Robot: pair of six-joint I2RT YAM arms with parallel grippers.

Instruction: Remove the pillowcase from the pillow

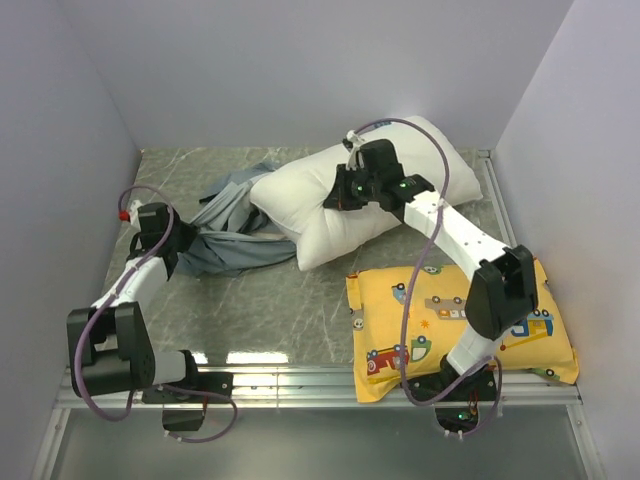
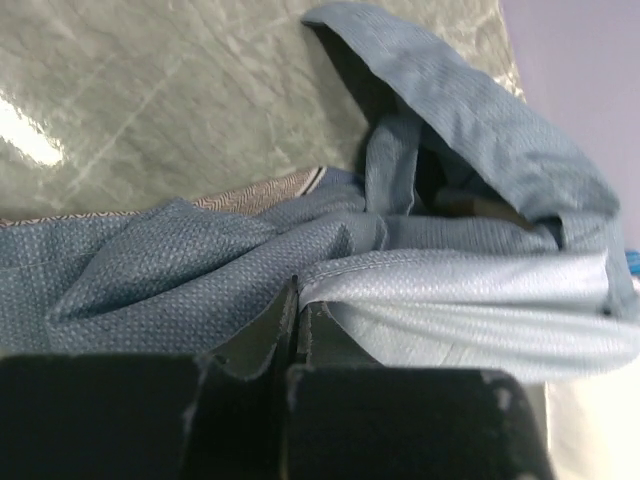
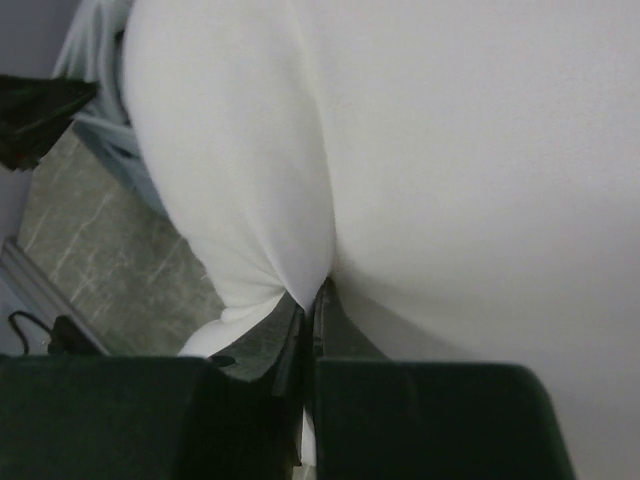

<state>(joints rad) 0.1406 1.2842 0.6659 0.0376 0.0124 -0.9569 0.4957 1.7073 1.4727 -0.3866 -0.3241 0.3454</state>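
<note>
The plump white pillow (image 1: 400, 175) lies across the back middle of the table. The limp blue-grey pillowcase (image 1: 225, 235) is bunched to its left, with its right end still against the pillow's left corner. My left gripper (image 1: 178, 250) is shut on a fold of the pillowcase (image 2: 200, 260) at its left end. My right gripper (image 1: 335, 195) is shut on a pinch of the pillow's white fabric (image 3: 450, 150) near the pillow's middle.
A yellow pillow printed with cartoon vehicles (image 1: 460, 320) lies at the front right under the right arm. Grey walls close in the left, back and right. A metal rail (image 1: 300, 380) runs along the table's front edge.
</note>
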